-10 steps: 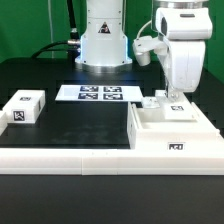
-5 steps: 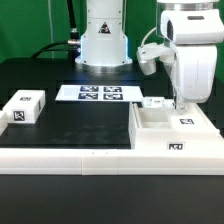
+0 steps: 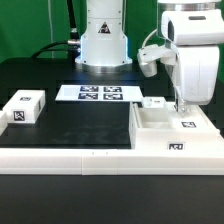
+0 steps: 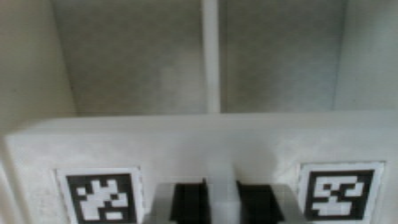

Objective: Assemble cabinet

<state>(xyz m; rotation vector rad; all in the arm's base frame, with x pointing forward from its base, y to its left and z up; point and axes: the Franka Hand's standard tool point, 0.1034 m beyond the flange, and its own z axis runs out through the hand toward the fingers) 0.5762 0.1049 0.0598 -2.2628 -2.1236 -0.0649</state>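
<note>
The cabinet (image 3: 168, 128), a large white open box with small tags, stands at the exterior view's right, against the white fence. My gripper (image 3: 181, 107) holds the handle of its sliding lid. In the wrist view my gripper (image 4: 221, 203) shows two dark fingers (image 4: 185, 203) close together with a thin white strip between them. They sit on a white tagged face of the cabinet (image 4: 196, 145). A thin white wall edge (image 4: 208, 50) runs away from the jaws. A small white tagged piece (image 3: 153, 101) lies at the cabinet's far edge.
A small white tagged block (image 3: 25, 107) lies at the exterior view's left. The marker board (image 3: 100, 93) lies in front of the robot base (image 3: 104, 40). A white L-shaped fence (image 3: 70, 156) runs along the front of the black mat.
A second ago the arm was further to the exterior view's left over the cabinet. It moved right and toward the front with the lid. The gripper and the lid have moved slightly in the last half second.
</note>
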